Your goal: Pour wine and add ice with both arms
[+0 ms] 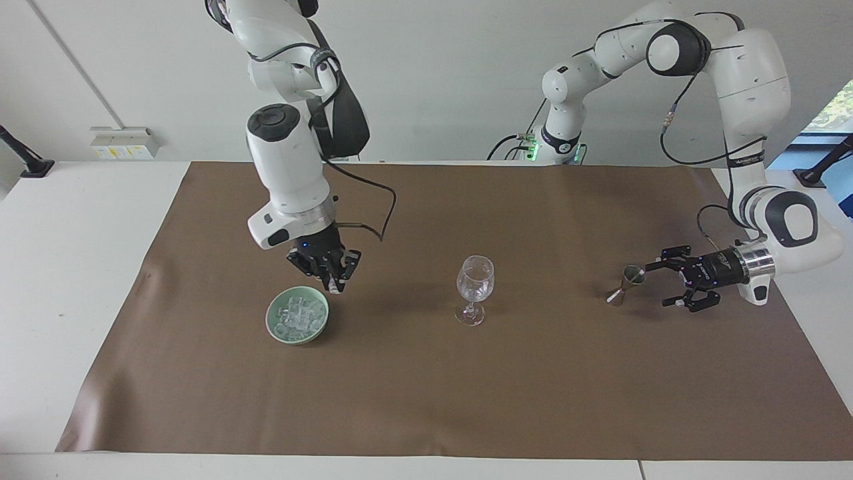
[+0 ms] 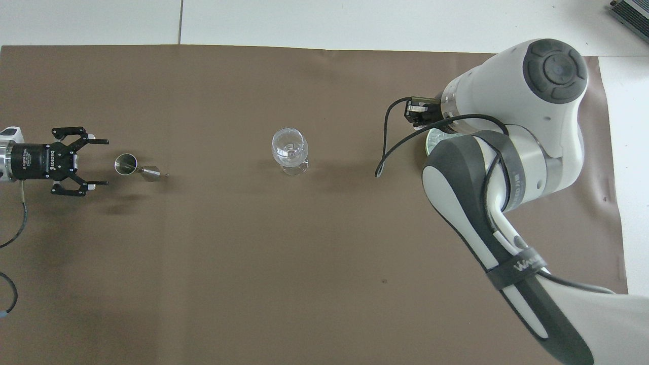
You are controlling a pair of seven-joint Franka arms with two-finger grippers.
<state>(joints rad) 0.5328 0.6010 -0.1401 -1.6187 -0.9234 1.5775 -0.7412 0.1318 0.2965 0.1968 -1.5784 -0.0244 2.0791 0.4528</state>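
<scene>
Ice (image 1: 297, 318): cubes heaped in green bowl (image 1: 274, 331), toward my right arm's end of the surface. My right gripper (image 1: 332, 287), raised just beside the bowl, is closed, apparently on one cube for the wine glass (image 1: 475, 281). My left gripper (image 1: 674, 285) stands spread, apart from the jigger (image 1: 625, 283).

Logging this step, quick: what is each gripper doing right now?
Left gripper: open, empty, beside the metal jigger.
Right gripper: shut, raised over the bowl's edge; whether it holds ice cannot be told.

shiny metal jigger (image 1: 625, 282), matt brown sheet (image 1: 466, 400)
</scene>
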